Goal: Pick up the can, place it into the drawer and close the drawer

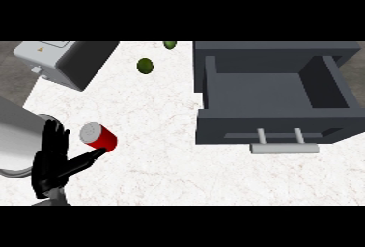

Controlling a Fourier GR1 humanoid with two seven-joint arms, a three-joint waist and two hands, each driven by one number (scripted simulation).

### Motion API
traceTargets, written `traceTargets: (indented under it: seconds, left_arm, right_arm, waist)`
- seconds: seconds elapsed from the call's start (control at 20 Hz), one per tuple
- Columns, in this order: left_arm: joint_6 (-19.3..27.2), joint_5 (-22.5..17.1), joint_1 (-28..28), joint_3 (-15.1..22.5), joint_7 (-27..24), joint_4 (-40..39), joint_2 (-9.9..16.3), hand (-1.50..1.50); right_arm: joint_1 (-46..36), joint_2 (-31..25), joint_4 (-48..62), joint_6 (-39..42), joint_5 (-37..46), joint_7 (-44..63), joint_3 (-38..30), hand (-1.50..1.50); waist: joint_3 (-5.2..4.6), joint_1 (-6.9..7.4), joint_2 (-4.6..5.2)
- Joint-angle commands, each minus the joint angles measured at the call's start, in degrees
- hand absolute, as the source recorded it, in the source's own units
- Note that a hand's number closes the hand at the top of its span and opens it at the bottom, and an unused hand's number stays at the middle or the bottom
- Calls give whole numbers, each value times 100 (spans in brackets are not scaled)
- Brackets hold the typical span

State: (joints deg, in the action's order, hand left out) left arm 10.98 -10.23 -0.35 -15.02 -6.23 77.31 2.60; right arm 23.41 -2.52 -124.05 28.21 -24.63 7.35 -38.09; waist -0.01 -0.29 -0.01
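A red can (100, 137) with a grey top stands upright on the white marble counter (164, 164) at the left. My left hand (51, 157) is just left of it, open, fingers straight and pointing up. Its thumb (85, 158) stretches right, and the tip reaches the can's lower edge. Nothing is curled round the can. The dark grey drawer (274, 91) stands pulled open at the right, empty inside, with a light grey bar handle (284, 148) on its front. My right hand does not show.
A grey box-like appliance (68, 60) sits at the back left. Two green round objects lie near the back edge, one at mid-counter (145, 65) and one further back (170, 45). Open counter lies between the can and the drawer.
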Motion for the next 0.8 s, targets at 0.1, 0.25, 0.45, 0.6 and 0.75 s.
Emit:
traceTargets:
  seconds: [0.1, 0.25, 0.45, 0.6, 0.75]
  left_arm:
    - [-544, -217, -139, -228, -1018, -1351, 81, -150]
    - [-434, -223, -475, -277, -1079, -1852, 108, -150]
    - [-601, -447, -470, -403, -1388, -2227, 57, -150]
    - [-759, -493, -405, -306, -1478, -2211, 137, -150]
    - [-829, -479, -984, -363, -2073, -3257, 7, -150]
  right_arm:
    - [-237, -294, 340, 160, -226, 0, -289, -150]
    - [114, 234, -493, -21, -233, 363, -148, -150]
    - [-178, -183, -587, -182, -612, 901, -271, -150]
    - [-107, 224, 93, 453, 7, 3, -379, -150]
    - [-119, -40, -18, 370, -474, 317, -573, -150]
  waist:
    - [-3, -5, 6]
    - [-3, -26, 2]
    - [-4, 0, 4]
    - [0, 3, -1]
    - [-3, -30, 6]
